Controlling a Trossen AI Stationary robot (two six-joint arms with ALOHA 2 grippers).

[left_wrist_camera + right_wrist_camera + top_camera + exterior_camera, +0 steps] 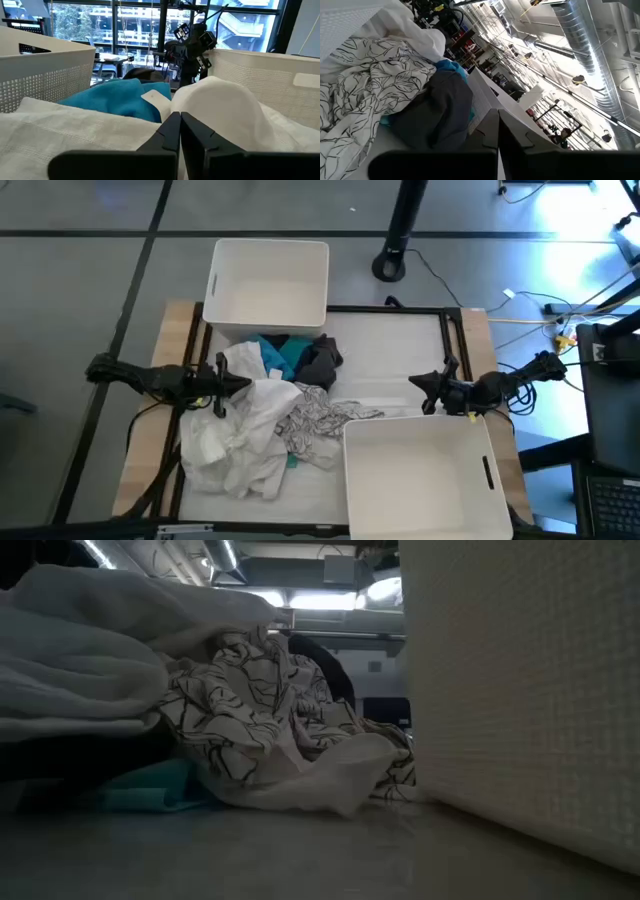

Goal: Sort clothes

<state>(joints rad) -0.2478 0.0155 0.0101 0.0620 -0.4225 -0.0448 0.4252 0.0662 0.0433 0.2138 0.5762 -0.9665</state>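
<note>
A pile of clothes lies on the table's left half: a white garment (240, 435), a teal-blue one (280, 355), a dark grey one (322, 365) and a grey-white patterned one (315, 420). My left gripper (243, 383) is shut, level, at the pile's left side, its fingertips (180, 125) over the white garment (220, 100), with the teal one (120, 97) beyond. My right gripper (415, 383) is shut and empty to the right of the pile, pointing at the dark grey garment (435, 115) and the patterned one (375, 70). My left gripper's shut fingers (167, 132) lie level, from the table's left, right at the top of the white garment (100, 135). I cannot tell whether they touch it.
One white bin (265, 285) stands at the table's far edge. A second white bin (420, 475) stands at the near right, close beside the pile; its wall fills the right of the low view (520, 690). Bare table lies between the pile and my right gripper.
</note>
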